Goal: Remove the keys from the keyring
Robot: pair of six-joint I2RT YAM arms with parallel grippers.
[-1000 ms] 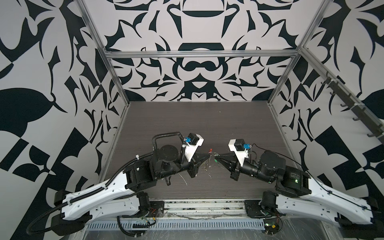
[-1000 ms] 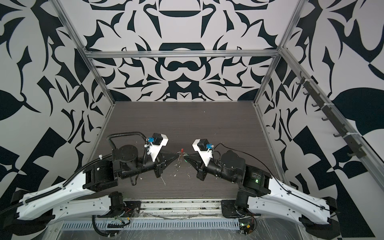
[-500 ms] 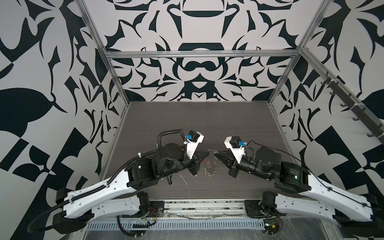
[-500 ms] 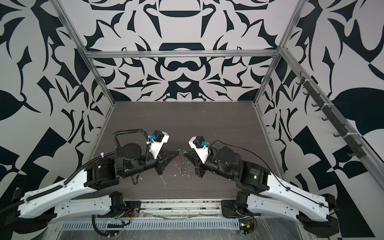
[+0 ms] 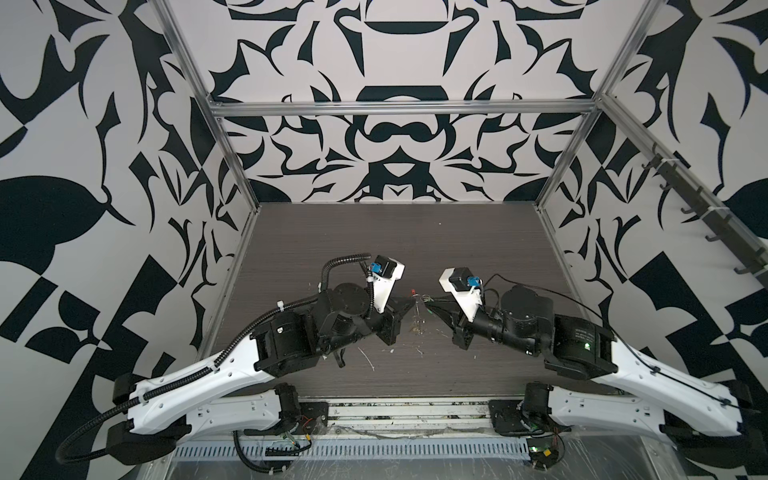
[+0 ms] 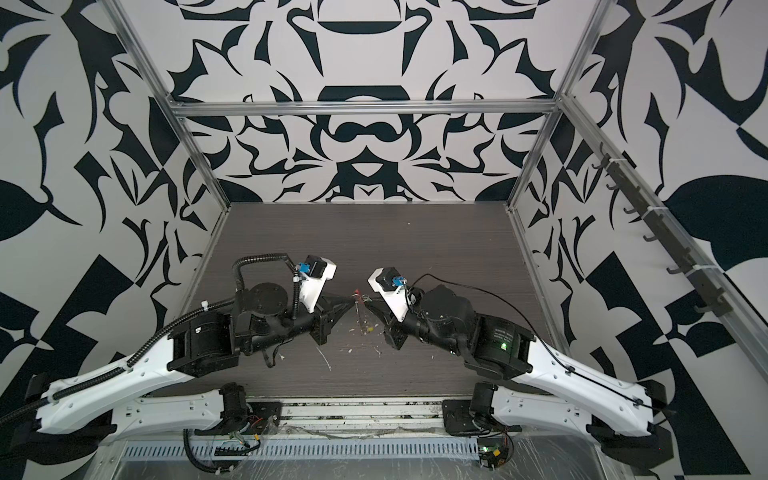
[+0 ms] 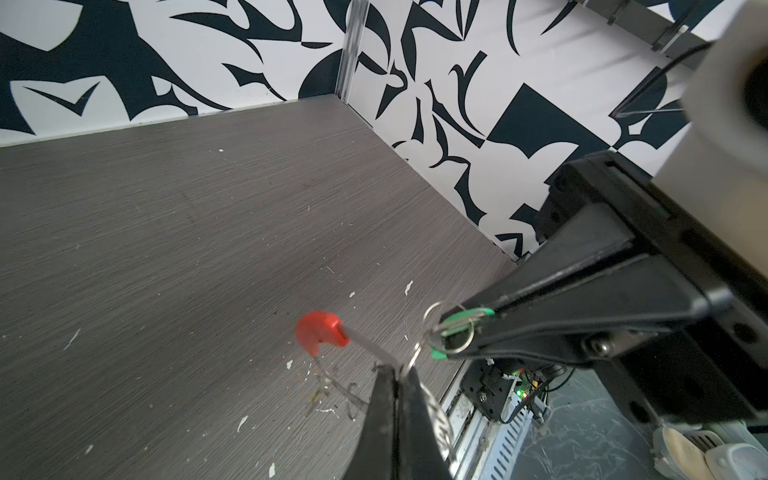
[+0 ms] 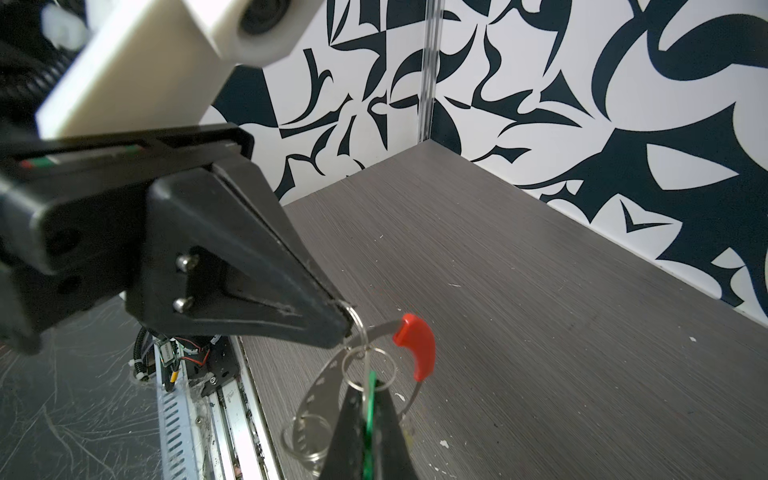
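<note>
left gripper [image 7: 397, 376] is clenched on the keyring [image 7: 368, 345]. Its tips pinch the grey band just short of the red sleeve [image 7: 318, 332], and the sleeve sticks out beyond the tips.

right gripper [image 8: 368, 405] is clenched on the green tag [image 8: 371, 384] of one of the keys. The tag sits edge-on between the two fingers. In the left wrist view one end pokes out behind the tips.

A split ring [image 8: 369, 365] on the tag stands just ahead of the right tips. It links to a second small ring right at the left tips. Can't tell whether that one is on the band.

In both top views the two sets of jaws meet tip to tip, nearly touching, above the dark wood-grain table [image 5: 374, 241].

The rest of the hoop hangs under the jaws, with more rings at its low end.

A yellowish bit [image 6: 367, 330] sits below the jaws. Can't tell if it's the yellow-tagged key, or whether it hangs or lies on the table. Key blades aren't resolvable.

white flecks [image 5: 370, 361] lie on the table near the jaws.
</note>
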